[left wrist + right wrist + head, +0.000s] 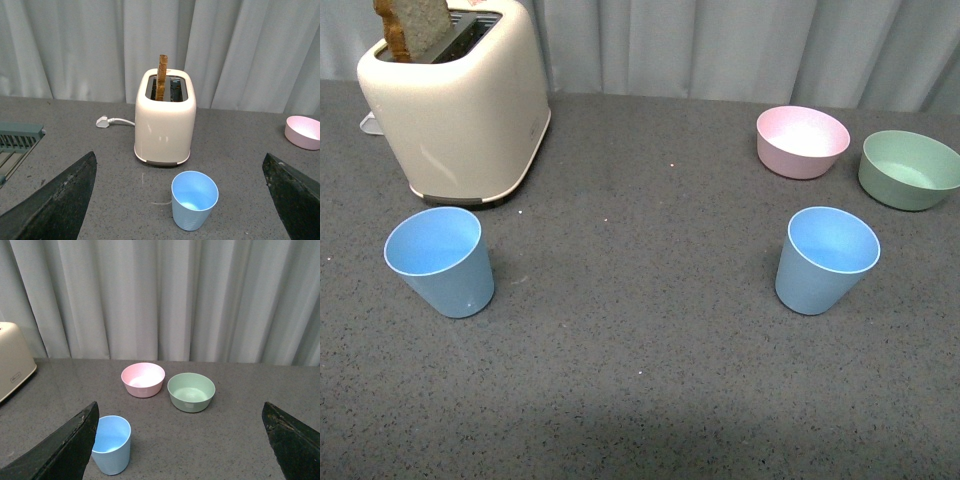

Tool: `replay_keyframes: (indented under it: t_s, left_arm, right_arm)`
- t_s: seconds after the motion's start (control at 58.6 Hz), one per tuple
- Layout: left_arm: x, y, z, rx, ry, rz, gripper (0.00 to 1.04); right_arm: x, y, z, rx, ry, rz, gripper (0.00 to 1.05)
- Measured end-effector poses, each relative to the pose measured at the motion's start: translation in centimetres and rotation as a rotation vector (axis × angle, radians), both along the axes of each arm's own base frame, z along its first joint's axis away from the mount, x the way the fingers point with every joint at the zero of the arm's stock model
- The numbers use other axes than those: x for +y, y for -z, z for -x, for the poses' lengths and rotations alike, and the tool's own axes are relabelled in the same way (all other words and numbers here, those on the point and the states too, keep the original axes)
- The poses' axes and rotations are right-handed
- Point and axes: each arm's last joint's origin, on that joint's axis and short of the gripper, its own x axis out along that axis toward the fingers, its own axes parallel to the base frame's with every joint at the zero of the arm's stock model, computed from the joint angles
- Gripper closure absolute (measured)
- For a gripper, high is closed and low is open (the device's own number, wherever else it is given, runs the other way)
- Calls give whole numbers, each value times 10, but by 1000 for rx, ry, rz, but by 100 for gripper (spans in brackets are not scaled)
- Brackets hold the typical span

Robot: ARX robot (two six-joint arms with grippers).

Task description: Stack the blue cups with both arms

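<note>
Two light blue cups stand upright and empty on the grey table: one at the left [440,260], in front of the toaster, and one at the right [825,259], in front of the bowls. Neither arm shows in the front view. In the left wrist view the left cup [194,199] stands between my left gripper's [182,200] wide-open black fingers [60,200], apart from both. In the right wrist view my right gripper [182,440] is open; the right cup [112,444] stands just beside one finger [62,447].
A cream toaster [460,105] with a slice of toast stands at the back left, its white plug [102,121] lying to the left of it. A pink bowl [802,141] and a green bowl [910,169] sit at the back right. A grey rack [15,145] lies off to the toaster's side.
</note>
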Motion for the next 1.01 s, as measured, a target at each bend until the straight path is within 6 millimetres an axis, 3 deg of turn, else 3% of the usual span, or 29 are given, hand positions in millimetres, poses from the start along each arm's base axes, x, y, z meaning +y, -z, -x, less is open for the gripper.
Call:
replay_keyframes:
  t_s: [0.7,0.751,0.82,1.007]
  left_arm:
    - [0,0,0,0,0,0,7]
    - [0,1,0,84,-79,29,7]
    - [-1,6,-7,275,-213,81,7]
    - [2,0,-41,357,-185,178,7]
  right_arm:
    - [0,0,0,0,0,0,10]
    - [0,0,0,0,0,0,10]
    - [0,0,0,0,1,0,10]
    - [0,0,0,0,0,0,10]
